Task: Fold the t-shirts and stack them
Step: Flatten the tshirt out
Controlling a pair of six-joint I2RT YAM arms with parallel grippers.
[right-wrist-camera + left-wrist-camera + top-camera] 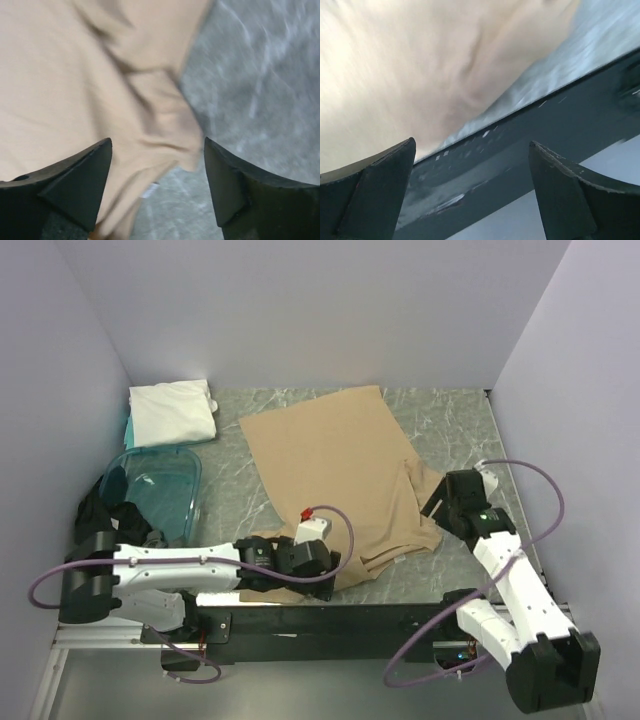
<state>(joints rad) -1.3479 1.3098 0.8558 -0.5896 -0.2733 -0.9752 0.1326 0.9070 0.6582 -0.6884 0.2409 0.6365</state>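
Note:
The tan t-shirt (340,475) lies spread across the middle of the marble table, its near edge bunched into folds. A white t-shirt (172,412) sits folded at the back left corner. My left gripper (318,575) hovers at the tan shirt's near left corner, by the table's front edge. In the left wrist view it (472,145) is open and empty, the shirt (420,60) lying beyond it. My right gripper (440,502) hangs over the shirt's near right corner. It (157,141) is open over the cloth (75,75) without gripping it.
A translucent teal tub (160,485) stands at the left, with a dark bundle (115,510) beside it. The black front rail (545,130) runs just under the left gripper. Bare marble (260,75) lies to the right of the shirt. Walls enclose three sides.

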